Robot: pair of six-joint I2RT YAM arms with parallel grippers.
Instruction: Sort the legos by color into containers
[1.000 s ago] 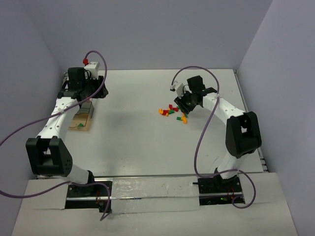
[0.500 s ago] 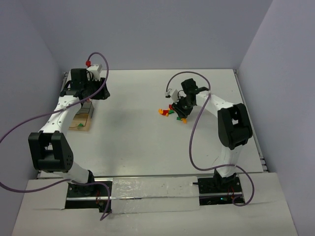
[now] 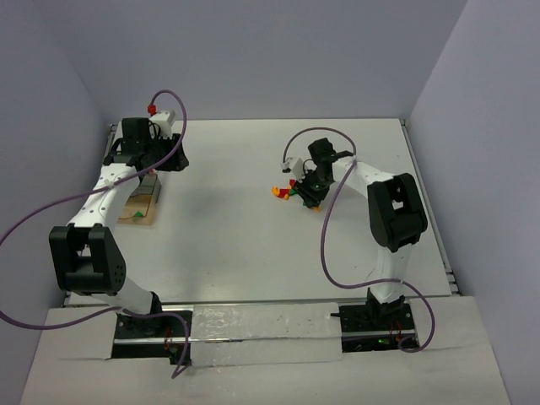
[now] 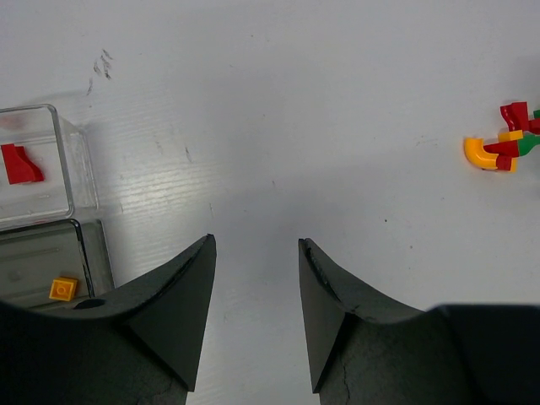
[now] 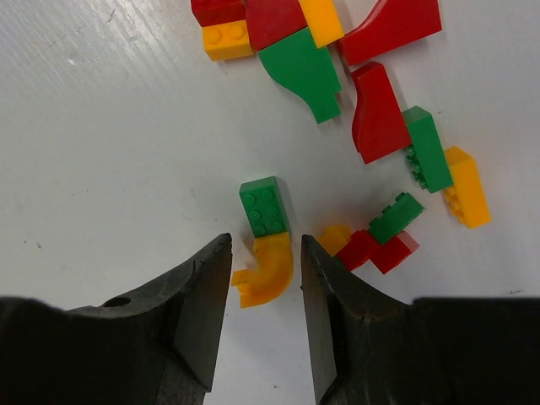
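no legible text, labels or numbers anywhere

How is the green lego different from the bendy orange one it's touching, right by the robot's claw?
The green lego is a straight block with round studs on top; the orange lego is curved like an elbow and looks smooth. The orange lego lies between the open fingers of the right gripper; the green lego sits just past their tips. Both are small, lie on the white table and meet end to end.
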